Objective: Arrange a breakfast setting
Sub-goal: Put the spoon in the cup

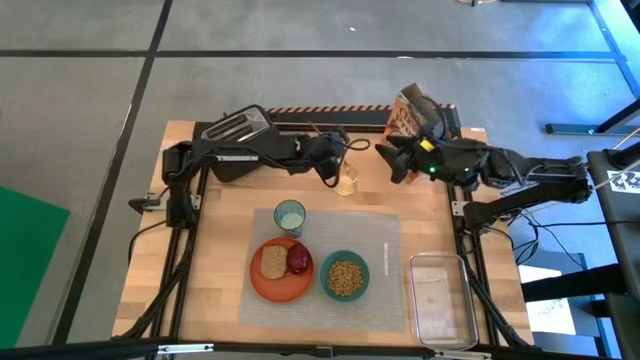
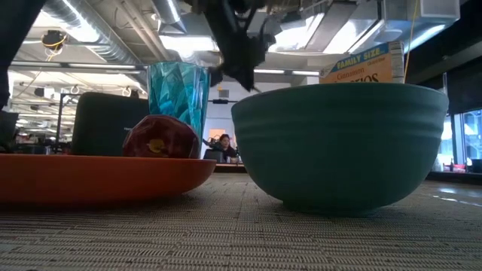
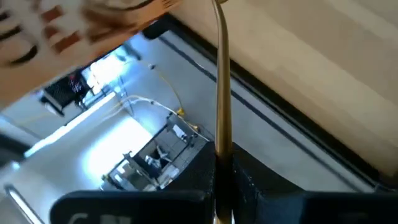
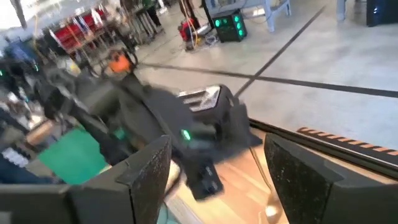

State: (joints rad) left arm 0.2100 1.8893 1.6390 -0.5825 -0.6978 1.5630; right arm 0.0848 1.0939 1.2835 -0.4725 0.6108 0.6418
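My left gripper (image 1: 335, 165) is at the table's far middle, shut on the gold spoon (image 1: 347, 181), just beyond the grey placemat (image 1: 385, 245). My right gripper (image 1: 392, 160) is open and empty, a little to the right of the spoon. On the placemat stand the translucent green cup (image 1: 290, 216), the teal bowl (image 1: 345, 277) with cereal in it, and the orange plate (image 1: 262, 285). The plate carries the toast slice (image 1: 273, 262) and the dark red fruit (image 1: 299, 260). In the low view the bowl (image 2: 339, 143), plate (image 2: 98, 179), fruit (image 2: 160, 137) and cup (image 2: 177, 90) stand close up. My left gripper pinches the spoon's handle (image 3: 222, 140) between its two fingers. The handle runs straight on from the fingertips, along the fingers. The spoon's bowl end (image 1: 347, 184) lies past the fingertips toward the placemat; I cannot tell whether it touches the table.
A black toaster (image 1: 235, 128) stands at the far left under the left arm. A cereal box (image 1: 410, 115) stands at the far edge behind the right gripper. A clear plastic tub (image 1: 440, 295) sits at the near right beside the placemat.
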